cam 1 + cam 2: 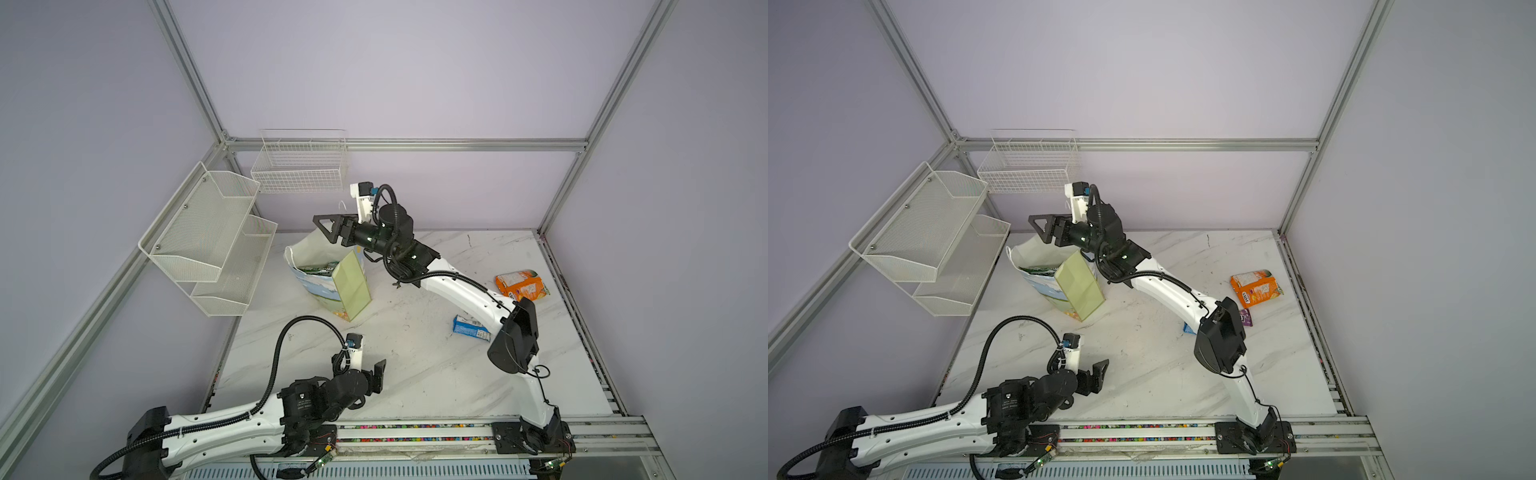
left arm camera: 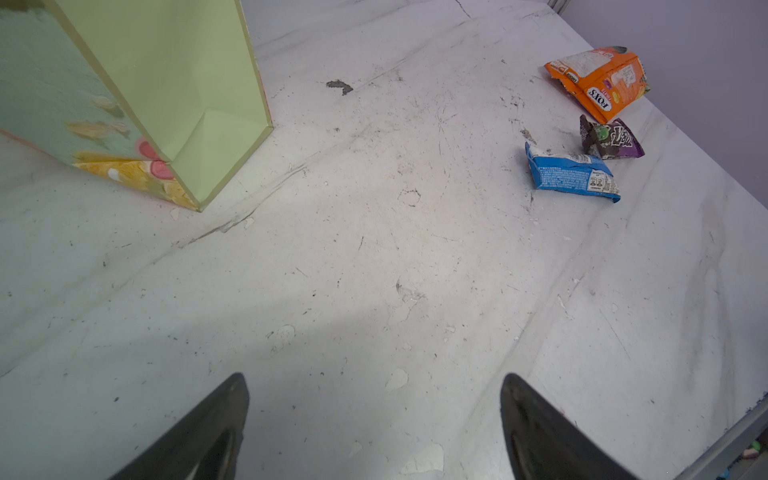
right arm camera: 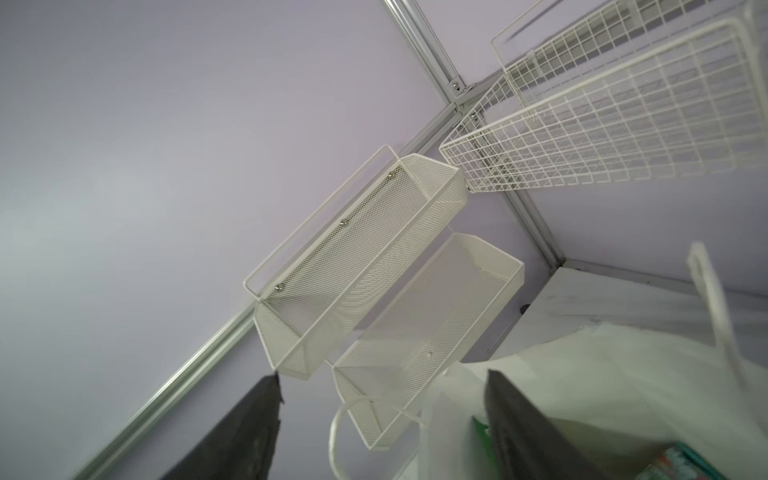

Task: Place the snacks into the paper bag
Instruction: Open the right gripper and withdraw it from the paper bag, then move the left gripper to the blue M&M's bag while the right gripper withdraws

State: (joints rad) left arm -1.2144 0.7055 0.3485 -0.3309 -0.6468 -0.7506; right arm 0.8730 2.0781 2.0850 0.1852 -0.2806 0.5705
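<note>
Black jaws apart on both: right gripper (image 1: 324,228) over the paper bag (image 1: 353,286), left gripper (image 1: 379,374) above the marble table (image 1: 424,357).

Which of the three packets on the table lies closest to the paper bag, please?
The blue packet: the purple packet and orange packet lie farther from the paper bag.
</note>
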